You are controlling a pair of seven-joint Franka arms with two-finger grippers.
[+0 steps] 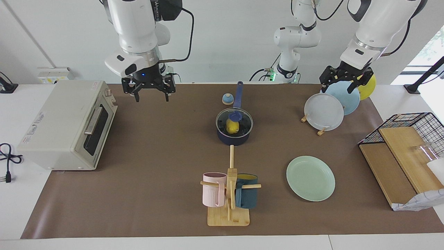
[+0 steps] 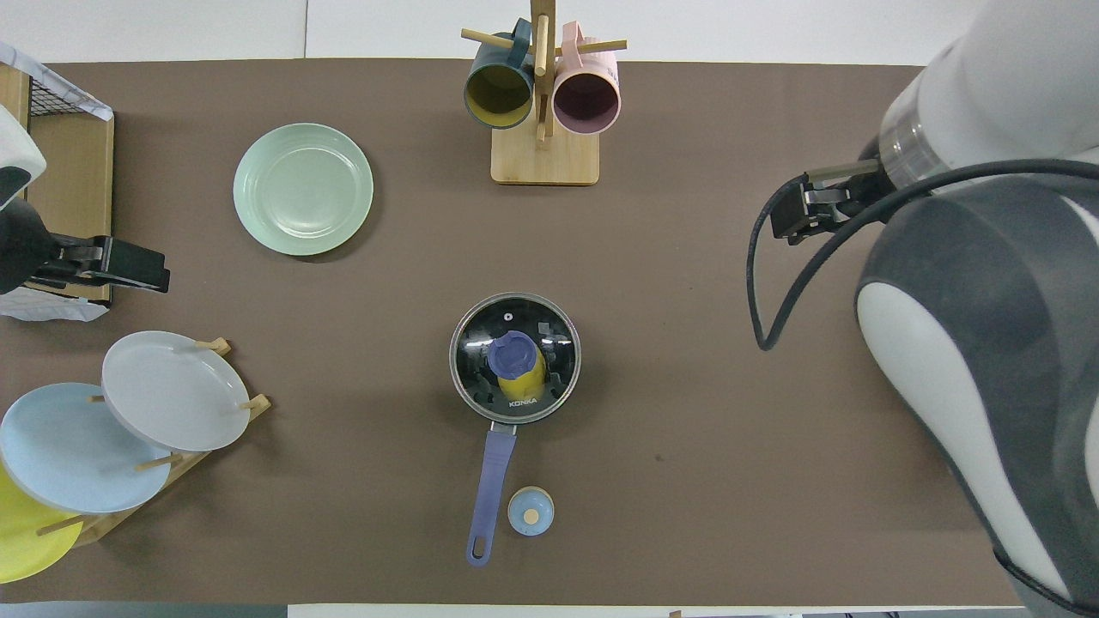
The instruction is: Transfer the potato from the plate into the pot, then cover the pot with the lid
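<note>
The dark blue pot stands mid-table with its long handle pointing toward the robots. The glass lid with its blue knob sits on the pot, and it also shows in the overhead view. The yellow potato shows through the glass, inside the pot. The mint-green plate lies bare, farther from the robots and toward the left arm's end. My right gripper hangs open and empty in the air beside the toaster oven. My left gripper hangs open and empty over the upright plates.
A toaster oven stands at the right arm's end. A wooden mug rack with a pink and a teal mug stands farther out than the pot. A small bell sits beside the pot handle. A plate rack and a wire basket stand at the left arm's end.
</note>
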